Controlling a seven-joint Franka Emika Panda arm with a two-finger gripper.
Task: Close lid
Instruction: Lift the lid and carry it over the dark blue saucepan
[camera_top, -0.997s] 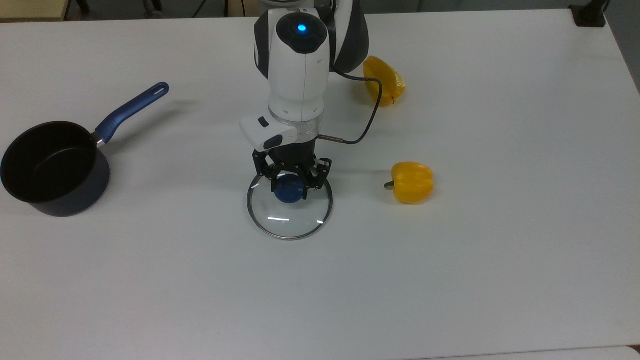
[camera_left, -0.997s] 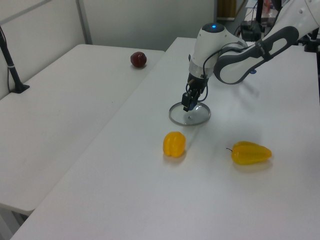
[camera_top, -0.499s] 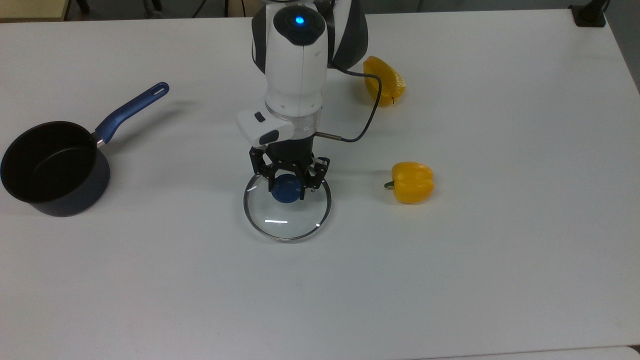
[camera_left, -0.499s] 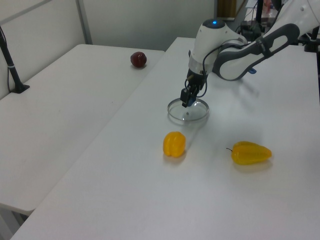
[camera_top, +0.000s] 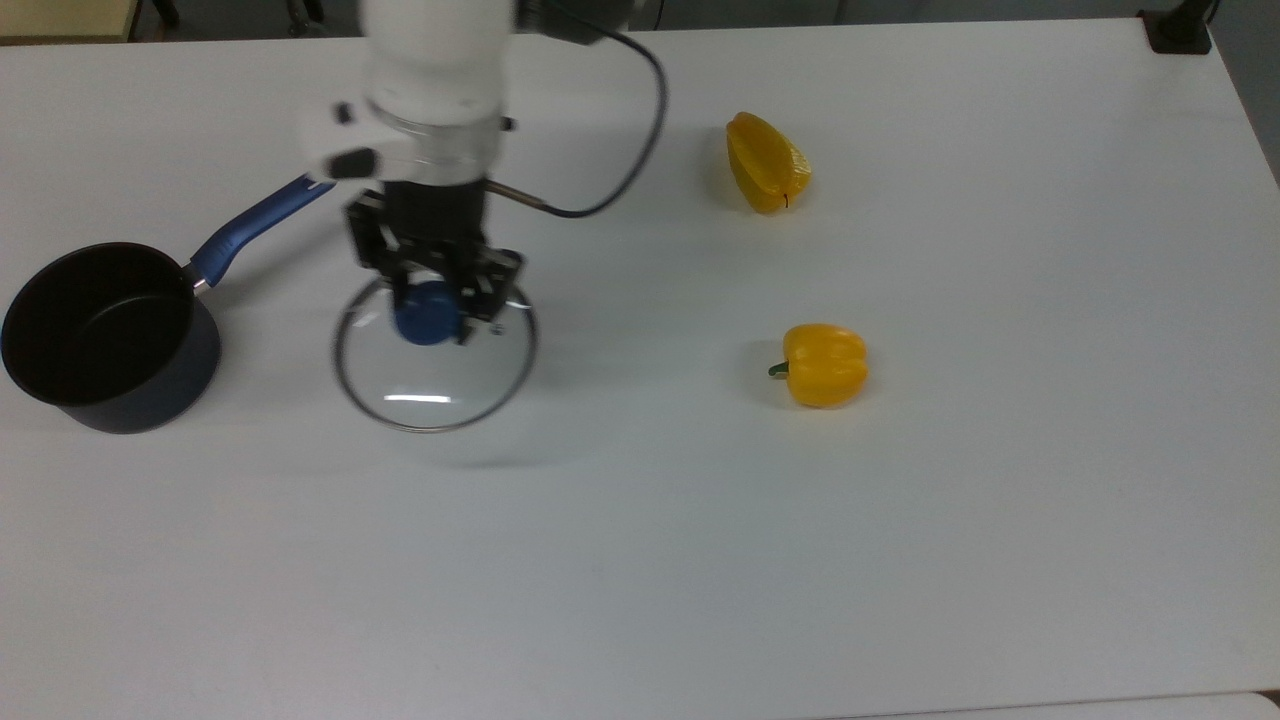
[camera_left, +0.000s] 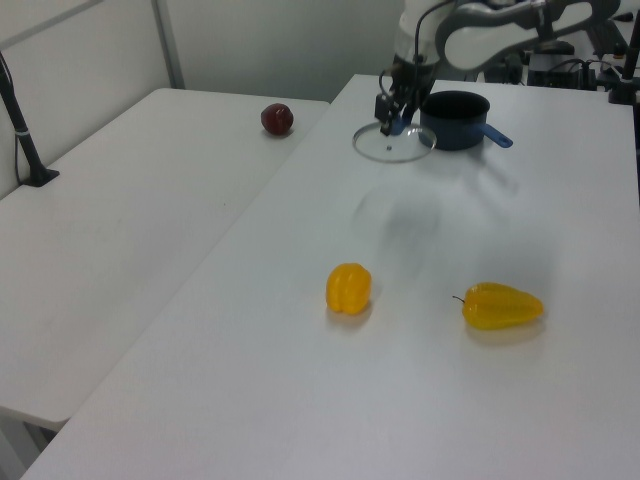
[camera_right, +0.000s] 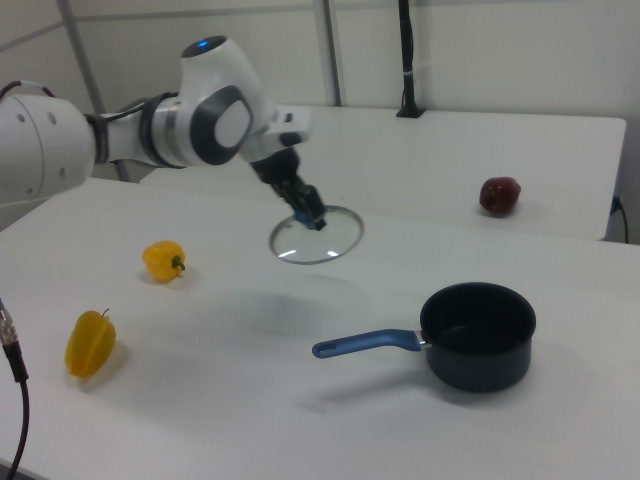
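My pincer (camera_top: 432, 300) is clenched on the blue knob (camera_top: 425, 315) of the lid (camera_top: 435, 350) — one finger on each side of it. A second ago the lid lay flat on the table (camera_top: 900, 550) near the middle of the top view. Now I have picked it up and carried it toward the left side of the top view, close to the pot's blue handle (camera_top: 262, 218). In the right view the lid (camera_right: 317, 236) hangs in the air in the upper middle of the frame, with its soft shadow on the table below it. So the pick-up worked, I think, and I am about halfway — the lid is not over the pot (camera_top: 105, 335) yet. The pot sits open at the left edge of the top view.

The lid is round and see-through, with a thin shiny metal ring around it. It looks about as wide as the pot's mouth. It hangs nearly flat, maybe tipped a little.

Two yellow peppers (camera_top: 825, 363) lie far off on the right side of the top view, well out of my way.
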